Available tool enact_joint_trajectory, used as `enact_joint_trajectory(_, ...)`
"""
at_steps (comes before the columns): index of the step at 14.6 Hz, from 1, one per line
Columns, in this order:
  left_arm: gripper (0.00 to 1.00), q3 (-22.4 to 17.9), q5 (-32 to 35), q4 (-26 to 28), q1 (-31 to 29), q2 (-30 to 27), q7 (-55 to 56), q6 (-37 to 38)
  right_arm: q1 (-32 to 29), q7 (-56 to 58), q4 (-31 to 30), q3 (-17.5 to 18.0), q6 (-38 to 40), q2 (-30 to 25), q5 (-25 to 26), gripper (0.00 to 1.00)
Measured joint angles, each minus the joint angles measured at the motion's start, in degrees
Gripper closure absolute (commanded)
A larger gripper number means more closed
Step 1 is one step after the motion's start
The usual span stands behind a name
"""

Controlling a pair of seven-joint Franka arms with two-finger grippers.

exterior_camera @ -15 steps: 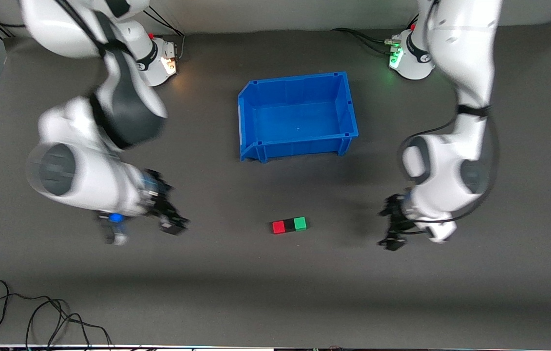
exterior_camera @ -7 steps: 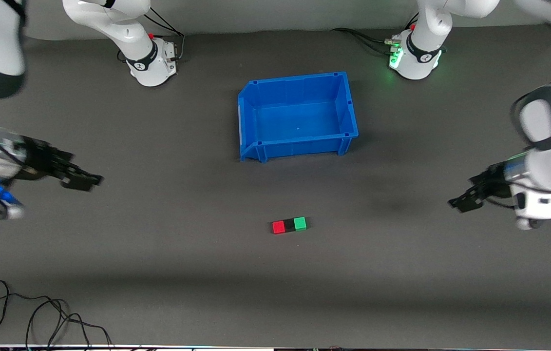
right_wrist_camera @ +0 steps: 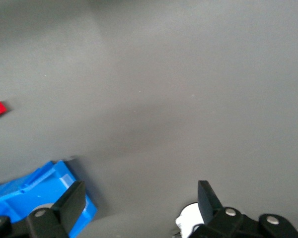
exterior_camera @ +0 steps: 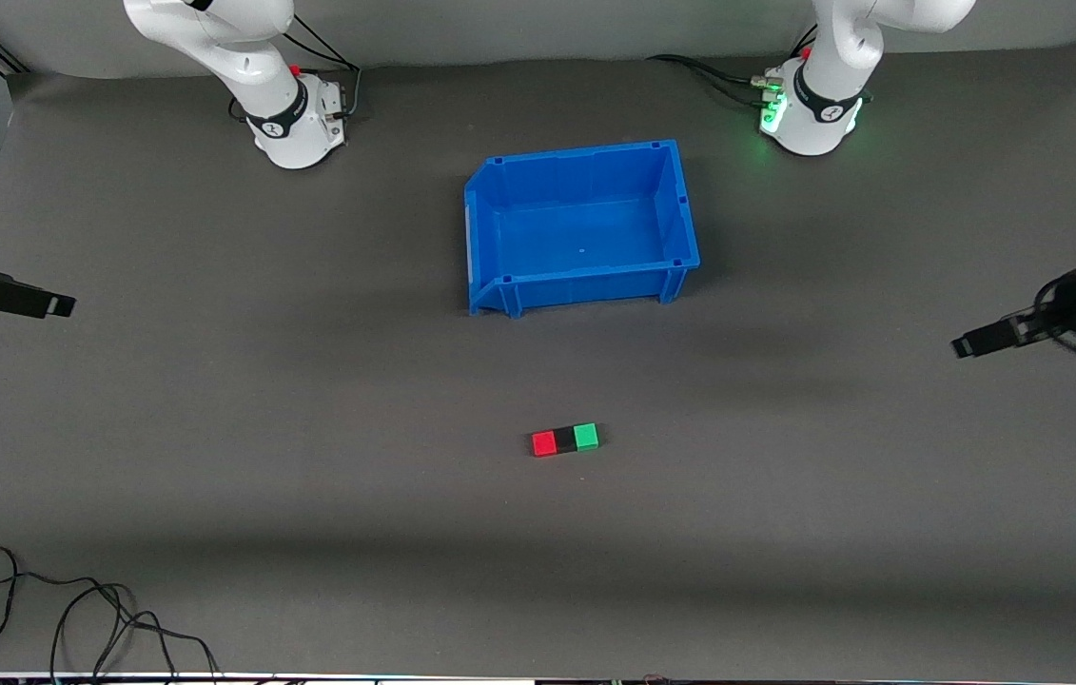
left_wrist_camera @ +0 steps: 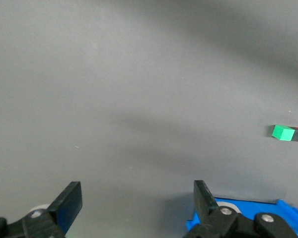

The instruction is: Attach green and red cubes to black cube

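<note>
Over at the right arm's end of the worktop (exterior_camera: 214, 533), the right hand (exterior_camera: 19, 297) hangs in the air above the mat's edge, fingers spread wide and holding nothing. Its wrist view confirms it: two black fingers (right_wrist_camera: 72, 201) apart with only grey mat between them, and a sliver of red far off from it.

On to the middle now. The blue bin (exterior_camera: 680, 205) sits empty between the two arm bases. Nearer the front camera than the bin lies the row that matters: red cube (exterior_camera: 544, 443), black cube (exterior_camera: 564, 440), green cube (exterior_camera: 586, 437), all three touching in one straight line, the black one in the centre. The row is well apart from both hands, roughly midway between them.

Now the left arm's end. The left hand (exterior_camera: 989, 340) is up over the mat's edge there, fingers spread wide too, and it grips nothing. In its wrist view the green cube and the black one beside it show small and distant, with bare mat between the fingers (left_wrist_camera: 69, 203).

By my reading, the job looks finished: both coloured cubes sit flush against the black one, no hand is on them, and both arms are parked wide. Whether the joints truly hold can't be told from here. Nothing looks left to do.
</note>
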State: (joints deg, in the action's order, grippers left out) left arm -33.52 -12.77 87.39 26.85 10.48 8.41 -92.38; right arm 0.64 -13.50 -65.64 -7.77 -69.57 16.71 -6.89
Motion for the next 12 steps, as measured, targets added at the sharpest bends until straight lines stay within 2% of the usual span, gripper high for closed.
enact_joint_trajectory(5, 0.0, 2.1, 5.7, 0.0, 0.5, -4.2, -4.7, 0.7, 1.5, 1.5, -2.2, 0.1, -2.7, -0.1, 2.4, 0.01)
enact_joint_trajectory(8, 0.0, 3.8, 6.8, 0.3, 0.4, -5.5, -5.4, 0.7, 1.9, 4.4, -6.0, 0.0, -6.7, -2.0, 2.7, 0.01)
enact_joint_trajectory(9, 0.0, 5.4, 7.1, 0.7, -0.5, -6.1, -5.5, 0.7, 1.8, 6.0, -8.1, 0.0, -8.5, -3.3, 2.9, 0.01)
enact_joint_trajectory(10, 0.0, 8.8, 7.8, 1.1, -3.1, -6.6, -5.5, 0.7, 1.8, 7.1, -10.4, -0.1, -10.1, -4.7, 3.4, 0.0)
enact_joint_trajectory(12, 0.0, 18.7, 9.5, 2.4, -11.6, -7.8, -5.5, 0.5, 1.8, 8.0, -14.8, -0.1, -13.1, -7.7, 4.4, 0.0)
